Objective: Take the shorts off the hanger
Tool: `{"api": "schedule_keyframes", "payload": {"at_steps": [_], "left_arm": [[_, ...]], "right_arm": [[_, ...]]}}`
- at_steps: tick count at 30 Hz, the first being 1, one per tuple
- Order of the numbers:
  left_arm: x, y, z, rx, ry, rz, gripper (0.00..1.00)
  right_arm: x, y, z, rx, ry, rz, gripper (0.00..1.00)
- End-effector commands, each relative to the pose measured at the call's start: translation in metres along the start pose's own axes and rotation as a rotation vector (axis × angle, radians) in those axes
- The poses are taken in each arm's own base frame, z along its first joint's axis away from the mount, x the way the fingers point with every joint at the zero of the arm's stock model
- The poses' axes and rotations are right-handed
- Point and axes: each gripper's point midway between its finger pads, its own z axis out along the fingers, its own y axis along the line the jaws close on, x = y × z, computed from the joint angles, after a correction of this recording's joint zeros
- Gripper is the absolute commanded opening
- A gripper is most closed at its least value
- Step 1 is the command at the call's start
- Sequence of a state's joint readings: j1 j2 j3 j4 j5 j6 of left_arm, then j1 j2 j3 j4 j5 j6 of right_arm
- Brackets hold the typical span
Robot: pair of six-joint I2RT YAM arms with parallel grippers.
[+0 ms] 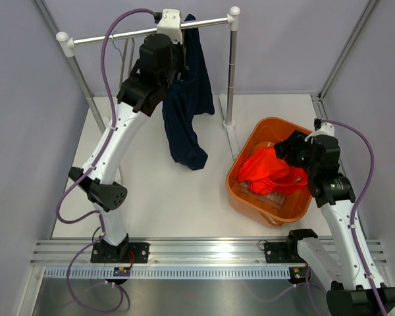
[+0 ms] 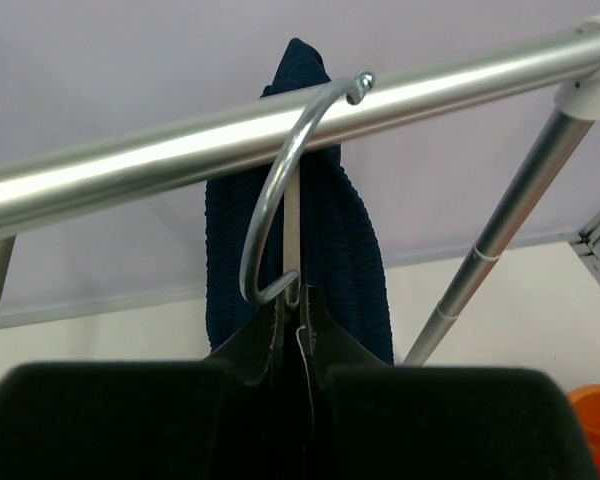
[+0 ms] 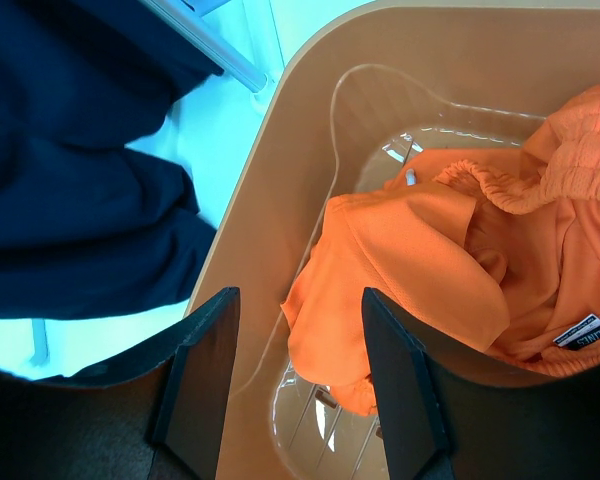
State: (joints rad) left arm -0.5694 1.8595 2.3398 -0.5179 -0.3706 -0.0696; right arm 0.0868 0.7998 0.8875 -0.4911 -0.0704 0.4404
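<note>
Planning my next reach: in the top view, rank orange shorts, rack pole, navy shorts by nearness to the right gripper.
1. Orange shorts, in the basket beneath the right gripper.
2. Rack pole, upright to its left.
3. Navy shorts, hanging farther left.

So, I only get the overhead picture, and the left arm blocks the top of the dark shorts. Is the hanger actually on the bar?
Observer: No. The left wrist camera shows the hanger hook off the rail, in front of it.
Operator: Is that arm gripping anything?
Observer: The left jaws are shut on the stem at the base of the hook, with the navy shorts hanging behind.
Operator: And the other arm?
Observer: The right jaws stand open and empty above the rim of the basket, where the orange shorts lie.
</note>
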Motion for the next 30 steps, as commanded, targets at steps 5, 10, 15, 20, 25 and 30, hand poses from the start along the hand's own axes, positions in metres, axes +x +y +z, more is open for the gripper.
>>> {"api": "schedule_keyframes", "payload": {"at_steps": [5, 10, 15, 20, 25, 30], "left_arm": [[-0.044, 0.006, -0.053, 0.070, -0.060, -0.033, 0.00], [-0.034, -0.001, -0.075, 0.152, 0.012, -0.026, 0.00], [-0.007, -0.018, -0.104, 0.273, 0.121, -0.005, 0.00], [0.002, -0.023, -0.148, 0.347, 0.153, 0.025, 0.00], [0.030, -0.026, -0.176, 0.397, 0.209, 0.041, 0.00], [0.056, -0.033, -0.192, 0.444, 0.249, 0.037, 0.00]], "right_arm": [[-0.013, 0.006, -0.002, -0.023, -0.041, -0.025, 0.61], [-0.012, 0.016, -0.002, -0.078, -0.028, -0.042, 0.61], [-0.012, 0.040, -0.007, -0.185, 0.000, -0.077, 0.60], [-0.010, 0.080, -0.013, -0.256, 0.017, -0.158, 0.60], [-0.019, 0.125, -0.023, -0.328, 0.014, -0.180, 0.60], [-0.015, 0.165, -0.027, -0.377, 0.034, -0.229, 0.60]]}}
